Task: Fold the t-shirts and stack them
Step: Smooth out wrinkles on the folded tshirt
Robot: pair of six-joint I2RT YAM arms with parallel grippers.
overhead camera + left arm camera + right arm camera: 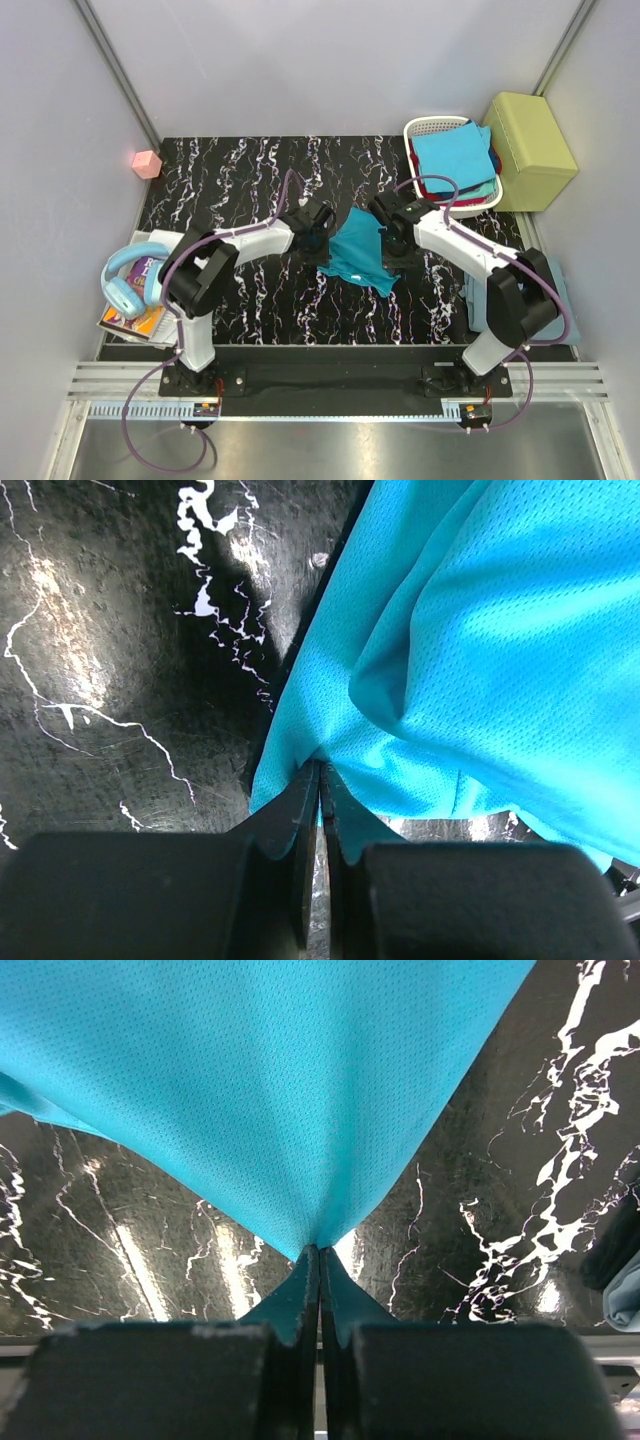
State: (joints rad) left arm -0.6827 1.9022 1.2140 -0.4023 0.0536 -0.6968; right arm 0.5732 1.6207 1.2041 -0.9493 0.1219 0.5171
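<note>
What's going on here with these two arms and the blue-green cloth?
A robot is handling a teal t-shirt in the middle of the black table. The left hand and the right hand are each pinched shut on a bit of its cloth, one on either side. More shirts lie piled in the white basket at the far right.

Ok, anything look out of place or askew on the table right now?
Nothing spilled or damaged. The teal shirt hangs bunched and lopsided between the left gripper and right gripper, both shut on its edge. The pile of shirts overhangs the right rim of the white basket.
</note>
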